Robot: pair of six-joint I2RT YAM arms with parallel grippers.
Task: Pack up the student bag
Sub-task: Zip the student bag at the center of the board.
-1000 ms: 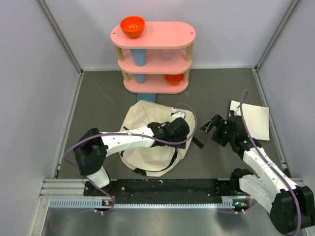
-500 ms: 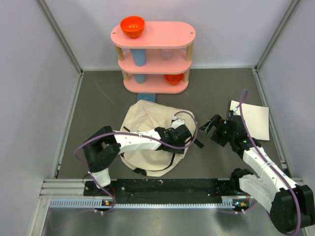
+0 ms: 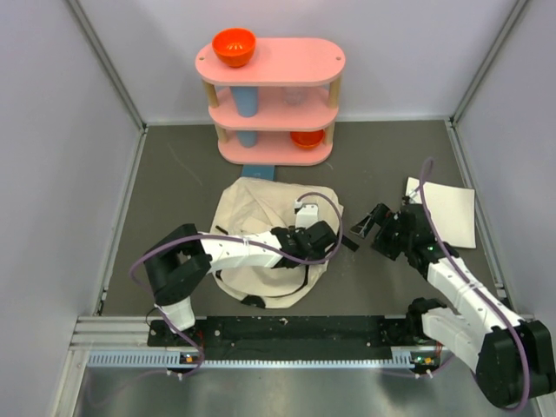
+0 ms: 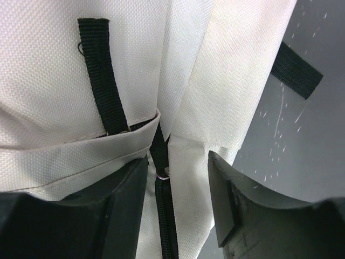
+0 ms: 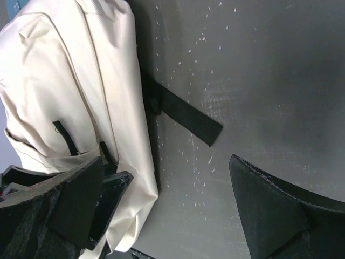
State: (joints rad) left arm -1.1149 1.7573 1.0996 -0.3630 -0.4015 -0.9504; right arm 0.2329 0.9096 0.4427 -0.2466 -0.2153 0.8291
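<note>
Squarely beneath the spread-open left gripper [image 4: 178, 162] lies the student bag [image 4: 48, 81], zipper [image 4: 166, 216] centred between.

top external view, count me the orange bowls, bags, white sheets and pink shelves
orange bowls: 2
cream bag: 1
white sheet: 1
pink shelf: 1
total: 5
</note>
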